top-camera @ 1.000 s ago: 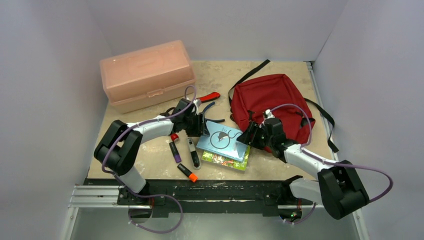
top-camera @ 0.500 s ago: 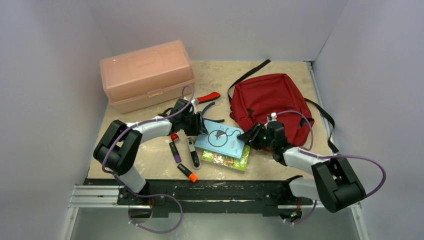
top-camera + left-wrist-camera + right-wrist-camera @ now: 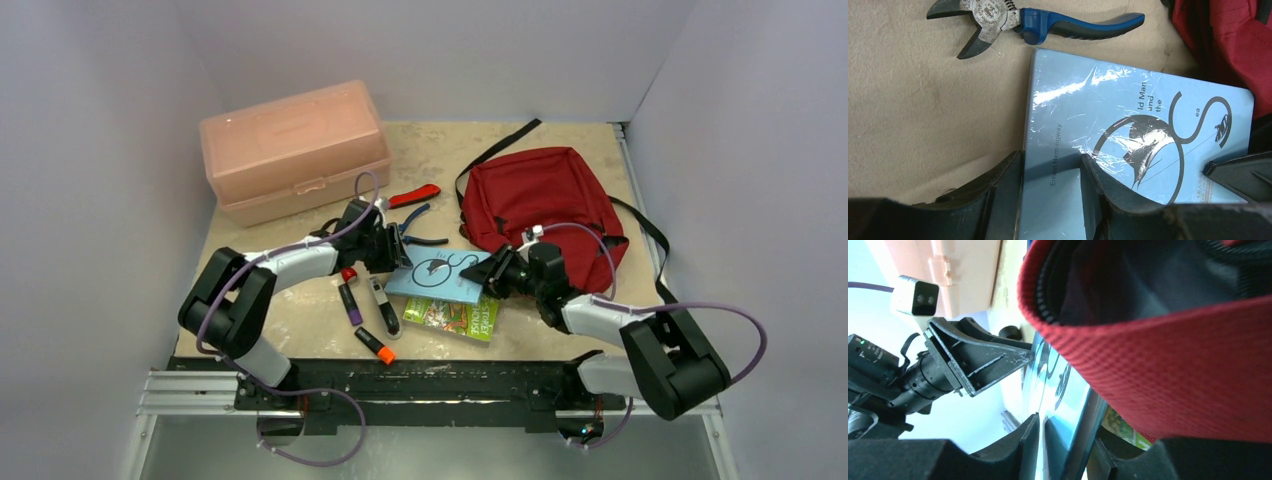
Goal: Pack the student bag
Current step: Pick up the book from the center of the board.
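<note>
tabletop (image 3: 300, 320): both pincers grip blue book (image 3: 440, 277) beside red backpack (image 3: 540, 200).

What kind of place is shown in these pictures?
Probably a robot test cell, not a classroom: a bare tabletop enclosed by plain white walls, with two arms bolted to a metal rail at its near edge.

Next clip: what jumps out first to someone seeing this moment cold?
Both grippers meet on one light blue book at mid-table: the left gripper straddles its near edge, and the right gripper clamps its opposite edge. Just right of it lies the dark red student bag, its mouth gaping open in the right wrist view. A pale pink box sits far left.
</note>
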Controlling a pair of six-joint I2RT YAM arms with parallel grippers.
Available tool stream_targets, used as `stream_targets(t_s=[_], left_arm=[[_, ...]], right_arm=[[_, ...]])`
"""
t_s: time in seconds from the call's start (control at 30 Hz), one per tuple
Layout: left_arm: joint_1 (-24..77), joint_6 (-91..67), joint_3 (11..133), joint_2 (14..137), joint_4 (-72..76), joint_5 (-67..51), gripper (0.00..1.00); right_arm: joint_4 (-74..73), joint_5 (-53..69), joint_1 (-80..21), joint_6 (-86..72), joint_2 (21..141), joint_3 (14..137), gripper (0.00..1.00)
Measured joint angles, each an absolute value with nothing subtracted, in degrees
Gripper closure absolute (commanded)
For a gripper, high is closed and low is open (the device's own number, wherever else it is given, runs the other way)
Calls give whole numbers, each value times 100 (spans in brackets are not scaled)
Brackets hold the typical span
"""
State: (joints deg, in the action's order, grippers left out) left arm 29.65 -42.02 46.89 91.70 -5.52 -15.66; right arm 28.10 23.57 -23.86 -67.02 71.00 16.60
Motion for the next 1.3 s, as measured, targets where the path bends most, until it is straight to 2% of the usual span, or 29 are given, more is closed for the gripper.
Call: stream_targets(t_s=[0.1, 0.17, 0.3, 0.33, 0.6, 0.83, 1.07, 1.3], left_arm=[[2967, -4250, 4654, 9067, -569, -1562, 60], [2969, -4246, 4609, 8982, -613, -1559, 60], [2987, -4198, 4578, 8641, -893, -1479, 55], [3002, -4147, 4578, 8510, -978, -1448, 53], [3122, -3664, 4963, 7065, -1527, -1114, 38], [3557, -3085, 5078, 6311, -847, -709, 36], [5242, -1321, 5068, 6639, 443, -217, 35], [6416, 775, 5363, 8156, 1492, 10, 34]], right_arm=[[3282, 2423, -2521, -7059, 7365, 1656, 73], [3505, 2504, -2571, -7216, 7419, 1656, 84], [3658, 2620, -2639, -7356, 7323, 1673, 99], [3636, 2635, -2648, -7345, 7262, 1688, 100], [1142, 2488, -2751, -6265, 5793, 3114, 100], [-1509, 1326, -2788, -4967, 4652, 4768, 100], [-3881, -1044, -2786, -4300, 3734, 5931, 100], [-5669, -3227, -2786, -4259, 3048, 6858, 100]])
